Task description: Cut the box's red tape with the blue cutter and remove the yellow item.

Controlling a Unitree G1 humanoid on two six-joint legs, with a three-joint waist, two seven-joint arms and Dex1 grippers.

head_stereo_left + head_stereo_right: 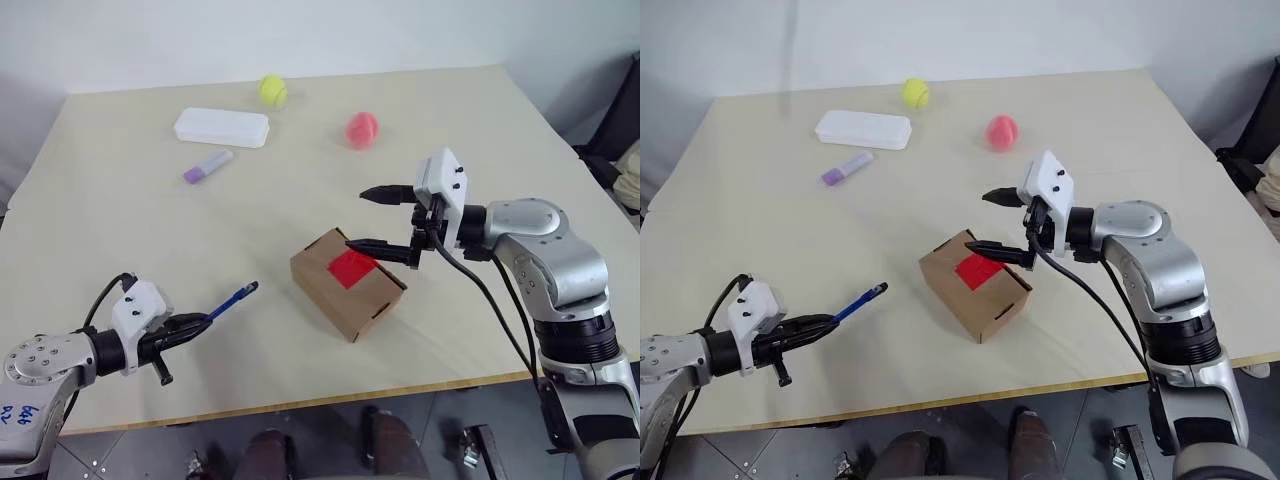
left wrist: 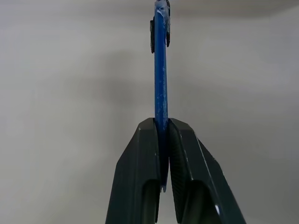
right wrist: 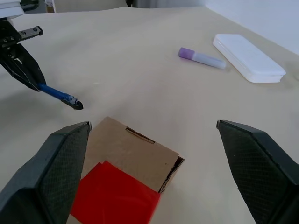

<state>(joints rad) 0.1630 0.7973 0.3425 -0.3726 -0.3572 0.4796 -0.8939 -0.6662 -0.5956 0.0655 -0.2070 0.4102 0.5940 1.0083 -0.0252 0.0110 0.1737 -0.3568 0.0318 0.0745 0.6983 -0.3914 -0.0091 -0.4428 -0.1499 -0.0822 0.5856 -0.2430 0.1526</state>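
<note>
The left pincer (image 1: 185, 328) is clamped on the blue cutter (image 1: 232, 297), gripping only its rear end, so most of the stick juts out toward the box (image 1: 348, 282). Pressed against the red tape (image 1: 352, 267), it could twist or slip between the fingers and skid off. The right pincer (image 1: 386, 219) hangs spread wide over the box; unless it steadies the box, the light cardboard may slide across the surface (image 1: 130, 220). The yellow item is presumably inside. A purple marker (image 1: 207, 166), white case (image 1: 222, 127), tennis ball (image 1: 273, 90) and pink ball (image 1: 361, 130) lie well apart, blocking nothing
</note>
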